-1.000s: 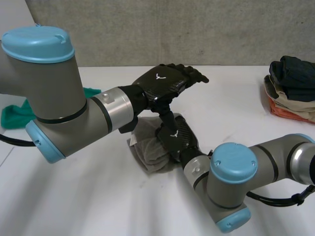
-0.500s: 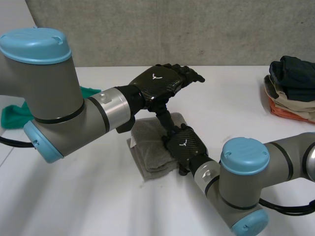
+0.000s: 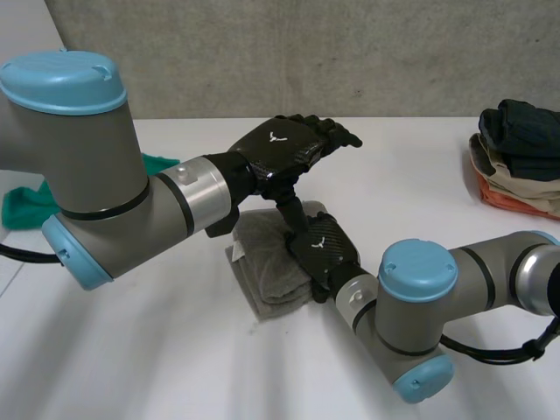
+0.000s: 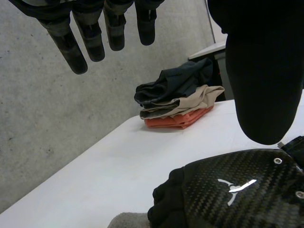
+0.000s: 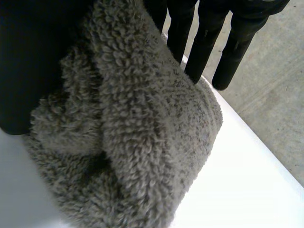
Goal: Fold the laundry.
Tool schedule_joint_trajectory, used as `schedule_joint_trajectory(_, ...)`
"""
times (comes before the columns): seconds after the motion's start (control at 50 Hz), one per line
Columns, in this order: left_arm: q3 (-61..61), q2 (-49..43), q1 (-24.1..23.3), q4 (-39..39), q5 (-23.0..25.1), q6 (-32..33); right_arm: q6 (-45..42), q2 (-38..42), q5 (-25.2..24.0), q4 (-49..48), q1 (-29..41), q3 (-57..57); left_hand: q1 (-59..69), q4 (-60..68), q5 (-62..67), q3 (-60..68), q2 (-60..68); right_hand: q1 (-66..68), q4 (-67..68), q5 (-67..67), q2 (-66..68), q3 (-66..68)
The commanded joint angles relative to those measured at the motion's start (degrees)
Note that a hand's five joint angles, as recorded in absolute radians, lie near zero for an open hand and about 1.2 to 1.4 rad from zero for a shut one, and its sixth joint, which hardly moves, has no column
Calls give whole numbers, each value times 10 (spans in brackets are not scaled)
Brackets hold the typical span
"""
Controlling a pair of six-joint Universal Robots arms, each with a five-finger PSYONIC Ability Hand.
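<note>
A grey fluffy towel point(image 3: 267, 267) lies folded on the white table point(image 3: 175, 350) in the middle. My right hand point(image 3: 325, 254) rests on its right edge. In the right wrist view its fingers point(image 5: 204, 42) lie straight over the towel point(image 5: 142, 142), and the thumb point(image 5: 28, 61) sits against the pile's other side, a thick fold bulging between them. My left hand point(image 3: 289, 147) hovers above the towel, open and holding nothing. In the left wrist view its thumb hangs over my right hand point(image 4: 237, 190).
A stack of folded clothes point(image 3: 518, 157), dark on beige on orange, sits at the table's far right edge; the left wrist view shows this stack point(image 4: 178, 97) too. A green cloth point(image 3: 26, 206) lies at the far left behind my left arm.
The towel, bunched under my right hand a second ago, now lies flatter. My right hand slid off towards its right side, then came back onto that edge. The left hand has barely moved.
</note>
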Motion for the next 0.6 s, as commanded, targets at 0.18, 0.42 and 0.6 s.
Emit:
schedule_joint_trajectory(0.18, -6, 2, 1, 0, 1, 0, 2, 5, -2, -23, 3, -29, 13, 6, -5, 2, 5, 37, 31, 158, 27, 29)
schedule_joint_trajectory(0.42, -7, 5, 3, 0, 0, 0, 7, 9, 0, -35, -10, -65, 13, 6, -5, 2, 5, 462, 456, 583, 452, 454)
schedule_joint_trajectory(0.6, 3, 41, 26, 6, 0, -1, 18, -13, -7, -40, -62, -122, 13, 6, -5, 2, 5, 462, 456, 583, 452, 454)
